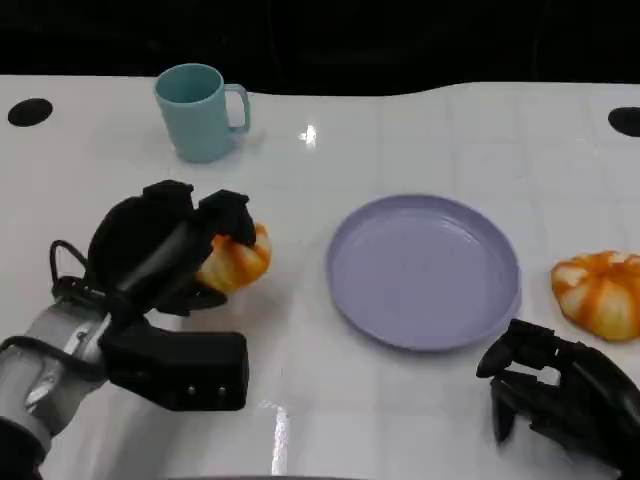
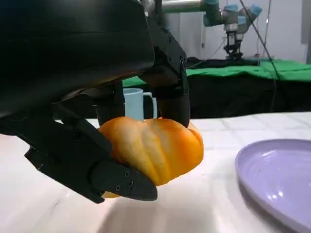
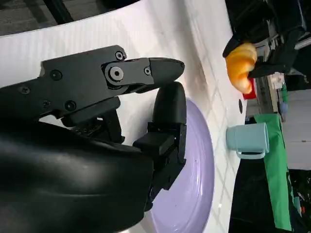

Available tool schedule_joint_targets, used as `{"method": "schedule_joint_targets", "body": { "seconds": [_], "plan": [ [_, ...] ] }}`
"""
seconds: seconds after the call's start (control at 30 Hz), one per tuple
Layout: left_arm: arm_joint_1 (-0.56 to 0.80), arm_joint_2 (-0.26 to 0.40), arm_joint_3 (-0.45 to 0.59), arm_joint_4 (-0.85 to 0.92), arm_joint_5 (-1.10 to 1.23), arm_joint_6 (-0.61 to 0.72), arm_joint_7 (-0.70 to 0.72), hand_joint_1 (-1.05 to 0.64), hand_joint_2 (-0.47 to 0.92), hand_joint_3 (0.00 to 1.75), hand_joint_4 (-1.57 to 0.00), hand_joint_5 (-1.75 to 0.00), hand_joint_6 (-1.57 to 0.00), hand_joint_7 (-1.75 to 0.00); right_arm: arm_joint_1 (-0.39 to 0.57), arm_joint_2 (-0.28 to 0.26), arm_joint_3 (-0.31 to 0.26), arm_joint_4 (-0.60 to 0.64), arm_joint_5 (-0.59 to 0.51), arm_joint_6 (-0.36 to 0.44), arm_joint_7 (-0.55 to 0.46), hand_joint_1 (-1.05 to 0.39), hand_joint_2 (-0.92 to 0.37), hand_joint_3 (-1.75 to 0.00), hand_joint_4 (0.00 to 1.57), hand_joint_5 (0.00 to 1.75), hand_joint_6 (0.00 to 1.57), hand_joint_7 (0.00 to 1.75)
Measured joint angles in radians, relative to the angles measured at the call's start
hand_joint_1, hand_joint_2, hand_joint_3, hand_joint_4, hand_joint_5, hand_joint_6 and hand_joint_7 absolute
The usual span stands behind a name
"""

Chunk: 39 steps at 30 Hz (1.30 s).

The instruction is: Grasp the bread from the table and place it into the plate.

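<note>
A robotics lab: beyond the left hand [image 2: 92,121], a grey industrial robot arm [image 2: 233,19] stands over a green cloth-covered bench [image 2: 272,70], against a pale grey wall.

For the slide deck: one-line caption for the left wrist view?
Left hand grips the bread above the table, plate and cup beyond.

Orange bread [image 1: 238,262] gripped left of the empty lilac plate [image 1: 424,270].
</note>
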Motion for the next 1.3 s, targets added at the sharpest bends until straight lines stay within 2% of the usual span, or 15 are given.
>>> {"method": "schedule_joint_targets", "body": {
  "seconds": [0.1, 0.17, 0.2, 0.27, 0.47, 0.8, 1.0, 1.3],
  "plan": [
    [-0.028, -0.015, -0.008, 0.015, 0.003, -0.015, 0.012, -0.28, 0.8, 0.47, -0.77, -1.75, -0.68, -1.51, -0.002, 0.0, -0.002, 0.007, 0.0, -0.006, 0.003, -0.53, -0.92, -0.24, 0.65, 1.75, 0.69, 1.37],
    [-0.047, -0.023, -0.015, 0.022, 0.004, -0.024, 0.017, -0.25, 0.8, 0.48, -0.77, -1.75, -0.67, -1.59, -0.004, 0.0, -0.002, 0.009, 0.001, -0.007, 0.003, -0.54, -0.92, -0.22, 0.65, 1.75, 0.69, 1.36],
    [-0.057, -0.033, -0.016, 0.029, 0.001, -0.029, 0.017, -0.25, 0.74, 0.62, -0.78, -1.75, -0.66, -1.62, -0.004, 0.0, -0.002, 0.009, 0.001, -0.007, 0.003, -0.53, -0.92, -0.23, 0.66, 1.75, 0.69, 1.36],
    [-0.074, -0.057, -0.017, 0.047, -0.016, -0.046, 0.017, -0.24, 0.68, 0.72, -0.78, -1.75, -0.66, -1.64, -0.004, -0.001, -0.003, 0.01, 0.002, -0.006, 0.004, -0.52, -0.92, -0.23, 0.66, 1.75, 0.69, 1.35],
    [-0.1, -0.109, -0.024, 0.084, -0.044, -0.078, 0.009, -0.24, 0.65, 0.75, -0.79, -1.75, -0.61, -1.74, -0.006, -0.001, -0.004, 0.012, 0.012, -0.005, 0.016, -0.51, -0.92, -0.22, 0.67, 1.75, 0.7, 1.35],
    [-0.177, -0.204, -0.057, 0.134, -0.046, -0.077, -0.025, -0.28, 0.7, 0.8, -0.81, -1.75, -0.6, -1.74, 0.002, -0.001, -0.001, 0.0, 0.016, -0.002, 0.014, -0.53, -0.92, -0.25, 0.65, 1.75, 0.69, 1.35],
    [-0.216, -0.235, -0.078, 0.175, -0.051, -0.069, -0.037, -0.28, 0.76, 0.73, -0.84, -1.75, -0.6, -1.75, 0.015, -0.002, 0.003, -0.028, 0.009, 0.005, 0.001, -0.52, -0.92, -0.23, 0.65, 1.75, 0.7, 1.34],
    [-0.291, -0.308, -0.126, 0.27, -0.03, -0.042, -0.034, -0.29, 0.76, 0.74, -0.87, -1.75, -0.64, -1.72, 0.036, -0.002, 0.008, -0.07, 0.003, 0.028, -0.011, -0.49, -0.92, -0.25, 0.66, 1.75, 0.7, 1.32]
  ]
}}
